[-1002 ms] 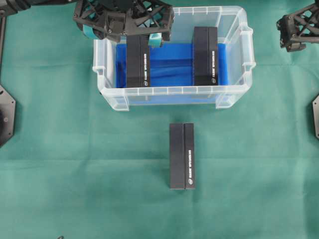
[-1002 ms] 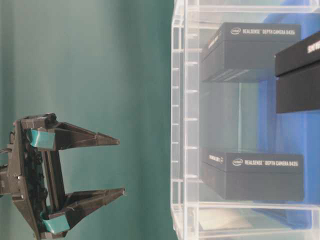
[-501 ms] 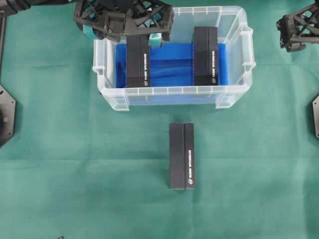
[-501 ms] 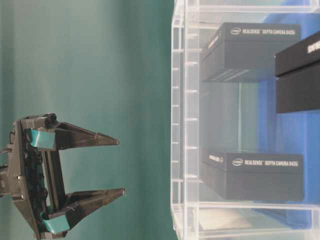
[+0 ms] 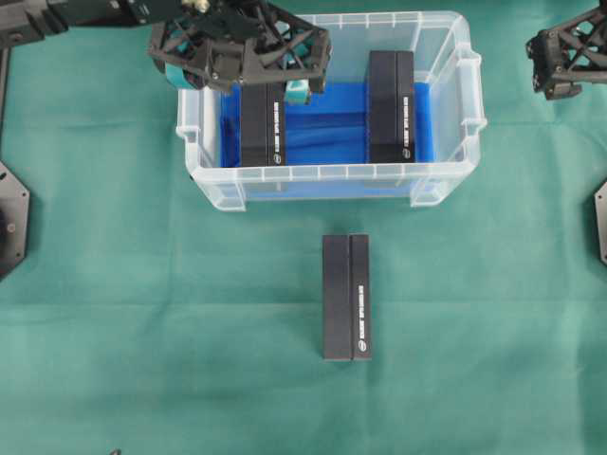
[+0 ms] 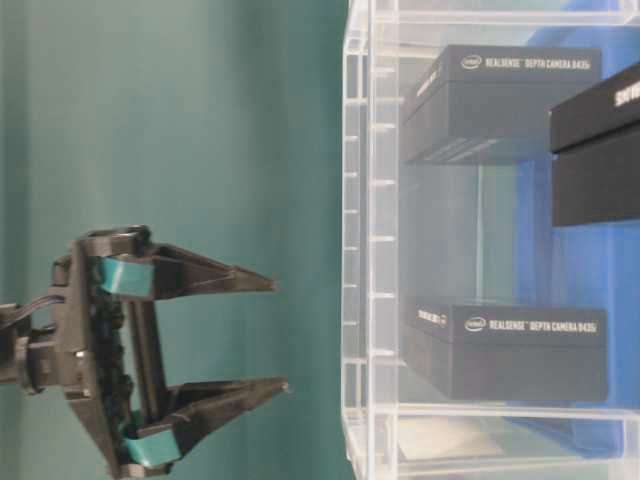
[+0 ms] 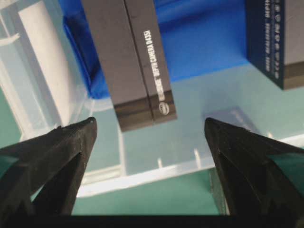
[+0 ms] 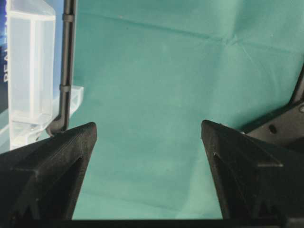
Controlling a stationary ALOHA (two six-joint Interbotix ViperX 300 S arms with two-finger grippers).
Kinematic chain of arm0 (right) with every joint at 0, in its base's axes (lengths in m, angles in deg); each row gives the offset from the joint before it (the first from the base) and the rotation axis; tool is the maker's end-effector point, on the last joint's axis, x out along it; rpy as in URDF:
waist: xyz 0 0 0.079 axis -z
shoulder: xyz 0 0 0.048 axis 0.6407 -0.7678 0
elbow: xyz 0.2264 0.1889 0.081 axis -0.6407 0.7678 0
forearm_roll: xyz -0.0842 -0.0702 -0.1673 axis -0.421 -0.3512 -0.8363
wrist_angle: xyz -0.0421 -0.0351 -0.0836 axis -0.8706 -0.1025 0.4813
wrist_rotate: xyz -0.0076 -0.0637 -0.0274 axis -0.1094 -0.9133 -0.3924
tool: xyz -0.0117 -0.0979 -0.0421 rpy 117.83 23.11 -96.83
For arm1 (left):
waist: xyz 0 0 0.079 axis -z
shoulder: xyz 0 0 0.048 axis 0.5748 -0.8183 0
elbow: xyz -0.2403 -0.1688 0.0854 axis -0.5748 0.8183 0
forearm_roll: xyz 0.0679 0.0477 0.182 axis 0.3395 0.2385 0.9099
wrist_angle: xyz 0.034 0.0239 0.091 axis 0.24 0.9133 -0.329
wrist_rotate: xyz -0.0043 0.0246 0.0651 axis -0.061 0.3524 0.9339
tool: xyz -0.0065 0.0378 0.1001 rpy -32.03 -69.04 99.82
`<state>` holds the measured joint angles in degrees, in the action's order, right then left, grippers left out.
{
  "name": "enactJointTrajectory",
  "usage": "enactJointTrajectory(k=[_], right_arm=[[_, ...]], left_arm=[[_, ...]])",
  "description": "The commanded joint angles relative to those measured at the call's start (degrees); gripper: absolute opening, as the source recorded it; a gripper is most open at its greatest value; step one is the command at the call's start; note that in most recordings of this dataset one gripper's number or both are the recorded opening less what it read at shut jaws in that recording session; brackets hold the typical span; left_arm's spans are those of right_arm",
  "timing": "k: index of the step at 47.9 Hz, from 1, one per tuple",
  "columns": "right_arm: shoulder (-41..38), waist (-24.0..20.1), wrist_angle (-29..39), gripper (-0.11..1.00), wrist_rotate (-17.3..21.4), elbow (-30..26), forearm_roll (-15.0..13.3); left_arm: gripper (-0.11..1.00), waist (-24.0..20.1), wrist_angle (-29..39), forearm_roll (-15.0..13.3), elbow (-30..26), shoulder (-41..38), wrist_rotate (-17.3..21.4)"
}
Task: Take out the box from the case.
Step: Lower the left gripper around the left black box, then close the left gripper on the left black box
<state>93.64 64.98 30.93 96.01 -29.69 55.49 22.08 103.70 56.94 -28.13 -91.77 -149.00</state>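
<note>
Left gripper [image 5: 242, 76] shifted nearer case [image 5: 327, 173], jaws spread.

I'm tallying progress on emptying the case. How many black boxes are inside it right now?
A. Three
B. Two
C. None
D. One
B: the overhead view shows the left box and the right box inside the case, and a third box lying outside on the green cloth.

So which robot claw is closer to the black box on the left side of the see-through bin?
Left. The left gripper hangs open over that box's far end. The right gripper waits open off beyond the bin's other side.
</note>
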Motion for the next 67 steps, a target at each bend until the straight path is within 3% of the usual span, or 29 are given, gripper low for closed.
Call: enactJointTrajectory(k=[1,17,38,67], right_arm=[[0.18,0.09,-0.26,0.87,0.0,-0.44,0.0],[0.09,0.09,-0.18,0.87,-0.09,-0.09,0.09],[0.18,0.0,-1.32,0.87,-0.26,0.35,0.0],[0.18,-0.18,-1.76,0.87,-0.7,0.88,0.0]], left_arm=[[0.98,-0.09,-1.14,0.26,0.44,0.79,-0.7],[0.98,-0.44,-6.94,0.62,5.45,0.26,-2.9],[0.98,-0.88,-10.2,0.53,6.06,-3.25,-3.34],[0.98,-0.88,-9.4,1.58,8.26,-3.6,-3.52]])
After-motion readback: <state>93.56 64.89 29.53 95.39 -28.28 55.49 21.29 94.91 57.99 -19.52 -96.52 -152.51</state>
